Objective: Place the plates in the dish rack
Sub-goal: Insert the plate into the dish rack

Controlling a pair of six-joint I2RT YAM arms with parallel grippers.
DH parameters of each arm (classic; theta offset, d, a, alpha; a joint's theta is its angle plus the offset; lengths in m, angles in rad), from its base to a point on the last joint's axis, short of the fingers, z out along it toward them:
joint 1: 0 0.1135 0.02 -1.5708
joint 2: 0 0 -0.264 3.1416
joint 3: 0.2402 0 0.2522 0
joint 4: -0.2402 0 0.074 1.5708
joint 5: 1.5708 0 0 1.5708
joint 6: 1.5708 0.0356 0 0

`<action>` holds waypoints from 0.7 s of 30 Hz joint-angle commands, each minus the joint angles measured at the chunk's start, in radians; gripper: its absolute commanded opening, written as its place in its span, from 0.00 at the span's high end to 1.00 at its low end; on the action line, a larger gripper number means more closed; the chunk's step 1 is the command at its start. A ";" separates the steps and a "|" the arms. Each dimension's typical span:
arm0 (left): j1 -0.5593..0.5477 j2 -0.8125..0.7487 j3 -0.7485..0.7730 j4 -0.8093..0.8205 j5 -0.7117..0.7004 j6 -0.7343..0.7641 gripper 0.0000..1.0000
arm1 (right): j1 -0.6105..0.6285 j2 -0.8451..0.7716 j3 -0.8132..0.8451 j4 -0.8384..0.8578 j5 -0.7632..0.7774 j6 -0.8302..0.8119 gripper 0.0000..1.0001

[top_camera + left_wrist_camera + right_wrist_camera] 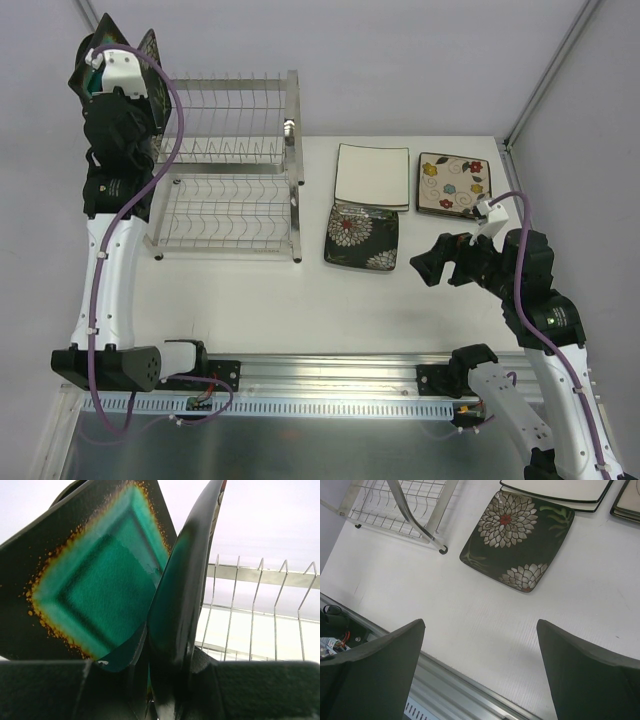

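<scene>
The dark plate (182, 605) clamped by the left end effector (165, 685) could be chipped against the neighbouring teal plate (95, 575); the right end effector (481, 630) is spread apart.

Teal plate (95, 585) looks glossy, dish rack (294, 170) shiny metal wire.

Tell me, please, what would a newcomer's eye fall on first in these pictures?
The teal-centred plate fills the left wrist view, close beside a dark plate seen edge-on, which the left gripper grips at the far left end of the dish rack. On the table right of the rack lie the white plate, the flowered plate and the black chrysanthemum plate, the last nearest the open right gripper.
</scene>
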 commanded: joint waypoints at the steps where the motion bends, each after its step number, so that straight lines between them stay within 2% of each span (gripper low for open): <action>1: 0.026 -0.025 -0.006 0.073 0.013 -0.067 0.85 | 0.007 -0.008 0.023 0.010 -0.004 -0.010 0.00; 4: 0.034 -0.016 -0.016 0.072 0.015 -0.098 0.86 | 0.006 -0.008 0.020 0.010 -0.005 -0.007 0.00; 6: 0.037 -0.014 -0.023 0.076 0.007 -0.124 0.95 | 0.007 -0.008 0.020 0.010 -0.005 -0.007 0.01; 8: 0.042 -0.010 -0.025 0.090 -0.002 -0.144 1.00 | 0.006 -0.011 0.019 0.010 -0.004 -0.009 0.00; 13: 0.045 -0.020 -0.055 0.164 0.037 -0.151 1.00 | 0.007 -0.017 0.013 0.010 0.001 -0.009 0.00; 21: 0.045 0.010 -0.022 0.165 0.073 -0.168 1.00 | 0.006 -0.020 0.011 0.008 0.007 -0.014 0.00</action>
